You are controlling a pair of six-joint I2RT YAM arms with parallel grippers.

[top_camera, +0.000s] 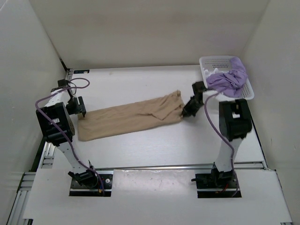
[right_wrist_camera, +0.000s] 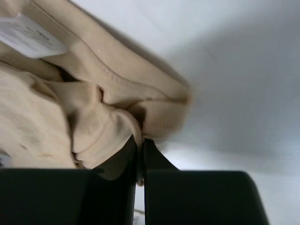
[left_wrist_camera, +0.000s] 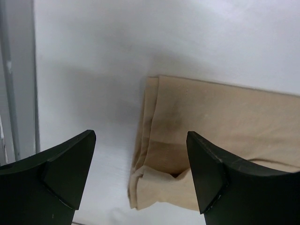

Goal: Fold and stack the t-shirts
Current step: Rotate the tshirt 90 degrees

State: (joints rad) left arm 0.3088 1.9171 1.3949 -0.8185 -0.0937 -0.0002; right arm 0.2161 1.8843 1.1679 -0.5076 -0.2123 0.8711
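The tan t-shirt [top_camera: 131, 119] lies folded into a long strip across the middle of the table. My right gripper [top_camera: 187, 111] is at its right end. In the right wrist view that gripper [right_wrist_camera: 140, 140] is shut, pinching a fold of the tan cloth [right_wrist_camera: 93, 112] near the collar and its white label [right_wrist_camera: 28, 37]. My left gripper [top_camera: 80, 112] hovers over the strip's left end. Its jaws [left_wrist_camera: 140, 136] are open, with the folded hem [left_wrist_camera: 211, 122] below and nothing gripped. The lavender t-shirt [top_camera: 229, 79] is heaped in the basket, with a bit of white cloth [top_camera: 214, 71] beside it.
The white perforated basket [top_camera: 220, 59] stands at the back right corner, close behind the right arm. White walls enclose the table on three sides. A metal rail [left_wrist_camera: 16, 93] runs along the table's left edge, next to the left gripper.
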